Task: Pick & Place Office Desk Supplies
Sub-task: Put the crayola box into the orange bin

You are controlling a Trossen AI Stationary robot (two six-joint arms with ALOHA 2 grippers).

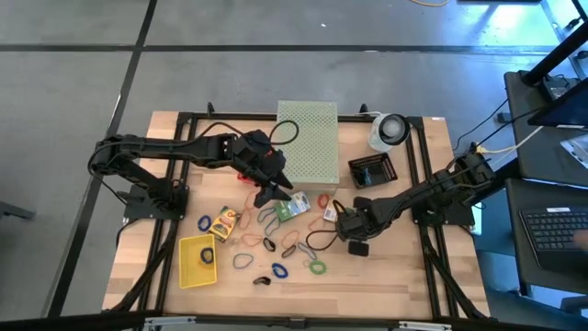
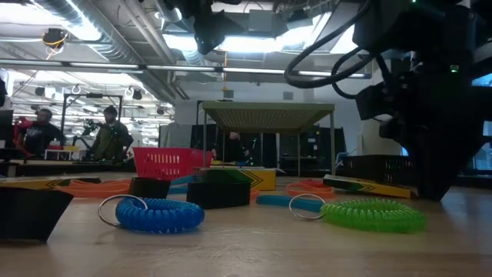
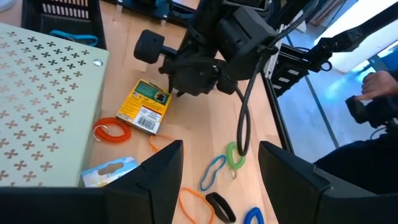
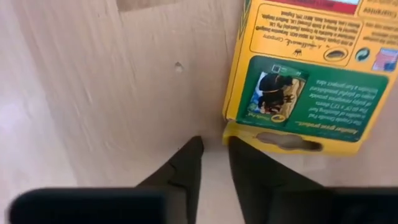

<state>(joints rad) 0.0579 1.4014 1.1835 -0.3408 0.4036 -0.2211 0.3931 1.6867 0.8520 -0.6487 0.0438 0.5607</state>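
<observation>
- The right tool (image 4: 213, 163) hangs low over the counter (image 4: 93, 93), its two dark tips nearly pressed together and pinching nothing, just short of the hang-tab end of a yellow-and-green card box (image 4: 311, 68).
- The box carries a green picture panel and fine black print, probably too small to read.
- In the left wrist view the same box (image 3: 144, 107) shows a barcode, with an orange band loop (image 3: 112, 131) beside it.
- The left tool (image 1: 274, 191) hovers with fingers spread near the pale green perforated box (image 1: 308, 138).
- More loops, a blue coil (image 2: 157, 215) and a green coil (image 2: 373, 215) among them, lie scattered across the counter.
- A yellow tray (image 1: 197, 261) sits well apart.
</observation>
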